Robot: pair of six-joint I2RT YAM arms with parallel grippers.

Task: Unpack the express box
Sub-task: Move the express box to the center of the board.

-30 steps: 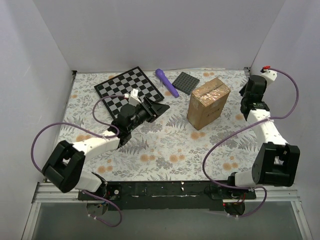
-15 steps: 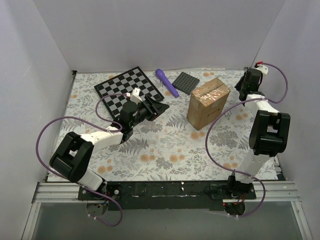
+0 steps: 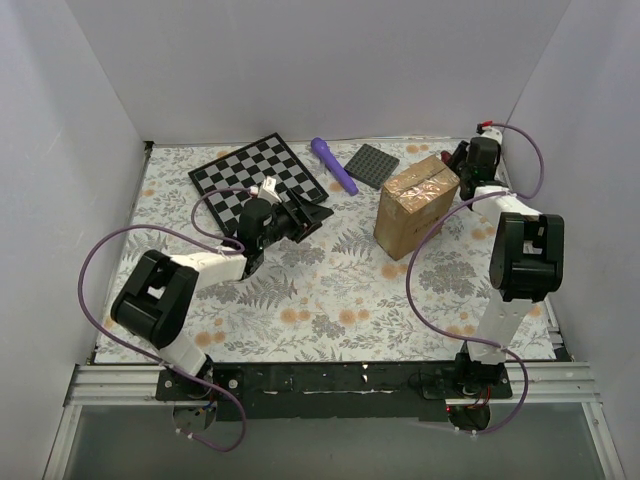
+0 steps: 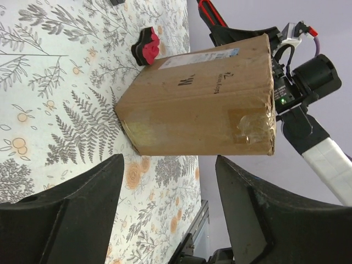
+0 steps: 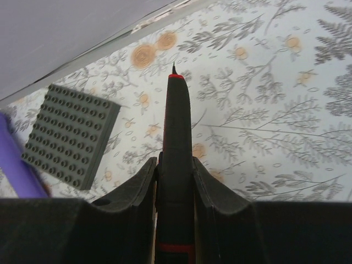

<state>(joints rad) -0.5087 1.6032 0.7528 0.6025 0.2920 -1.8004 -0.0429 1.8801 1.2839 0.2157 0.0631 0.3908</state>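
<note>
While the box [image 3: 417,205] has not moved, your right arm has swung in from the right side of the table over the last second; its gripper [image 3: 462,160] now hangs just past the box's far right corner, level with the top; the jaws are clamped on a slim black tool [image 5: 176,126] with red trim and a fine point; in the wrist view that point aims out over the table toward its back edge, not yet at the box. Your left arm has stretched a little further toward the centre; its gripper [image 4: 169,159] faces the box's left side with the jaws apart and nothing between them. Taken together, this reads as the set-up for slitting the tape, with the left hand ready to steady the box; no cut shows yet. The box stands upright right of centre, toward the far side, well apart from the chessboard [image 3: 258,172] and near the plate; it is brown corrugated card, flaps shut; shiny tan tape runs along the top seam and wrinkles down over one end; a small dark mark and a pale label strip show on the side facing your left camera; the corners look square and uncrushed.
</note>
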